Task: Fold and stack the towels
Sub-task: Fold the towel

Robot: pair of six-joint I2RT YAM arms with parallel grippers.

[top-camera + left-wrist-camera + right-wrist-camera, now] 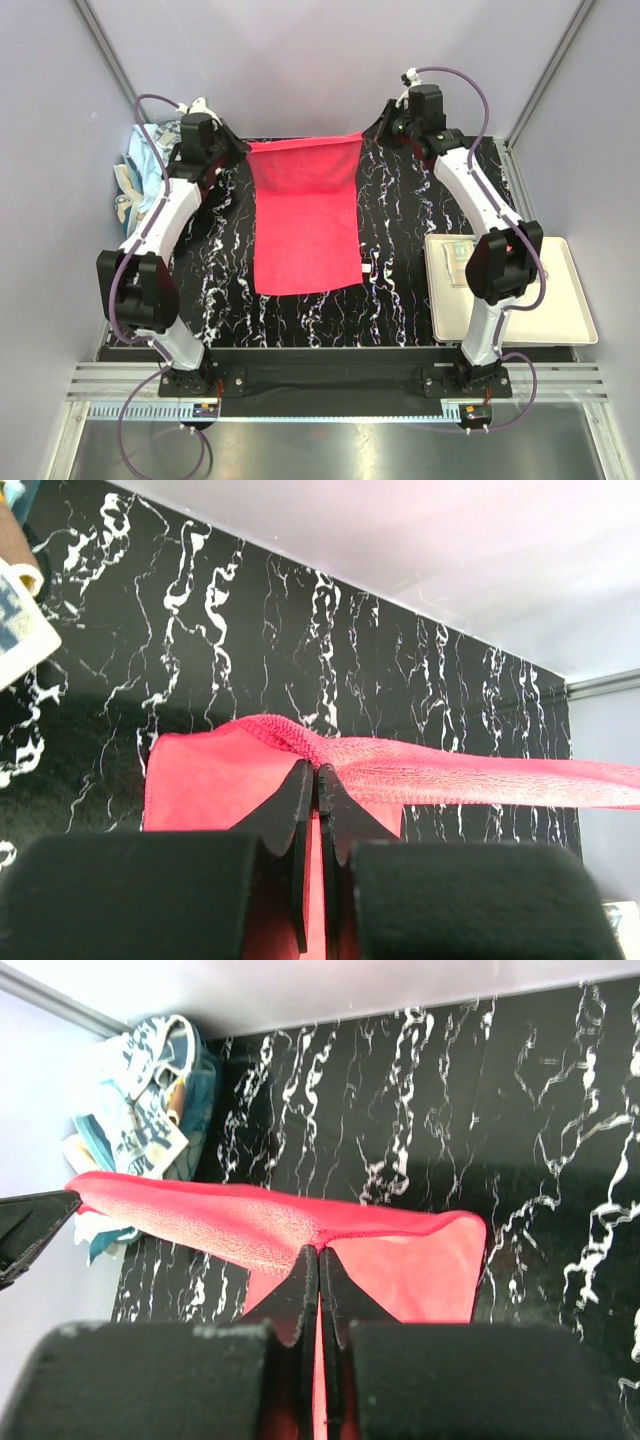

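A plain pink-red towel (305, 215) hangs stretched between both grippers over the black marbled table (400, 290); its far edge is raised and its near part lies on the table. My left gripper (243, 148) is shut on the towel's far left corner (318, 768). My right gripper (368, 134) is shut on the far right corner (319, 1249). A heap of other towels (135, 180), cream with letters, light blue and patterned, lies at the table's far left and also shows in the right wrist view (140, 1110).
A flat cream tray (560, 300) stands at the right of the table, behind the right arm, with a small folded item (452, 258) on its left part. Grey walls close in at the back and sides.
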